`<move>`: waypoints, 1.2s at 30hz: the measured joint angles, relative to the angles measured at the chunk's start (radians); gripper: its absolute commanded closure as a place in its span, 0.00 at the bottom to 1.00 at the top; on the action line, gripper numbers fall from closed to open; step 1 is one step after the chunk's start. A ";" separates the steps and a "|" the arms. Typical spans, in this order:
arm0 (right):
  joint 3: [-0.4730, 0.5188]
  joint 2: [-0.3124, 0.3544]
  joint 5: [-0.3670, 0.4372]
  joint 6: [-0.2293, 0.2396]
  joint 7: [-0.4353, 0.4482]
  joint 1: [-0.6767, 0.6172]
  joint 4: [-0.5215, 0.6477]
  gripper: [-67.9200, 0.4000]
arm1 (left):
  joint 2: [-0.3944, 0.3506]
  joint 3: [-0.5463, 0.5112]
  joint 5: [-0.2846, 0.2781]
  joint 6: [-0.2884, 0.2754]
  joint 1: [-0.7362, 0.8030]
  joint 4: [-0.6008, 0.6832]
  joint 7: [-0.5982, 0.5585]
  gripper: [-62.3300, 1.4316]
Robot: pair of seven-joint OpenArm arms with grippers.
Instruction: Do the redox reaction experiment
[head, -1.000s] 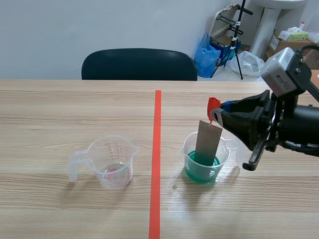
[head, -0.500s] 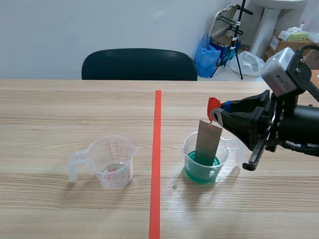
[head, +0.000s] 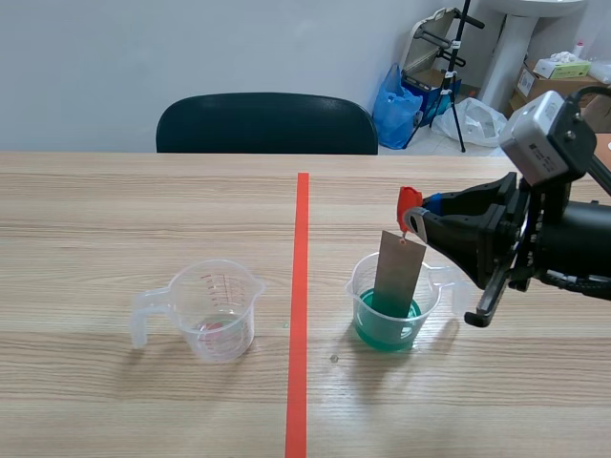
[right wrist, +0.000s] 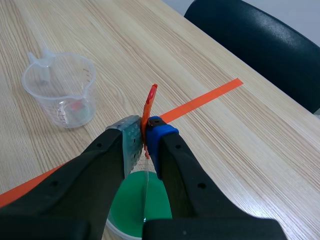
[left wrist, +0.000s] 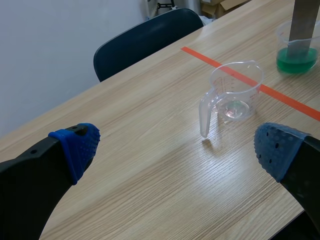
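Step in hand: looks like the soak, with the metal plate point(head: 398, 272) hanging in the cup of green liquid point(head: 358, 291), right of the tape line point(head: 301, 286).
Doing it well: I'd hold the arm dead steady so the plate hangs from above and its lower end sits under the liquid. Any sideways drift could knock the plate against the cup wall and tip the cup.
Getting out: a straight lift up and clear of the rim before going anywhere, I'd say.
Right gripper point(head: 420, 218): fingers point(right wrist: 131, 145) pinched tight on the red clip point(right wrist: 149, 102) that the plate dangles from. They grip only the clip, not the plate.
Plate vs cup wall: can't tell if they touch.
Left gripper point(left wrist: 176, 147): pads point(left wrist: 75, 145) spread wide, gripping nothing, hovering over the table point(left wrist: 150, 190).
Second cup point(head: 218, 310): left of the tape line, well ahead of the left gripper — nearly empty, with a faint pinkish trace at the bottom.
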 measured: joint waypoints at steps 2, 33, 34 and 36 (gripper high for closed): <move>0.000 0.000 0.000 0.000 0.000 0.000 0.000 0.98 | 0.000 0.000 0.000 0.000 0.000 0.000 0.000 0.00; 0.009 0.000 -0.008 0.037 -0.014 -0.003 0.022 0.98 | 0.000 0.000 0.000 0.000 0.000 0.000 0.000 0.00; 0.010 0.000 -0.008 0.037 -0.016 -0.003 0.027 0.98 | 0.000 0.000 0.000 0.000 0.000 0.000 0.000 0.00; 0.010 0.000 -0.008 0.037 -0.016 -0.003 0.034 0.98 | 0.000 0.000 0.000 0.000 0.000 0.000 0.000 0.00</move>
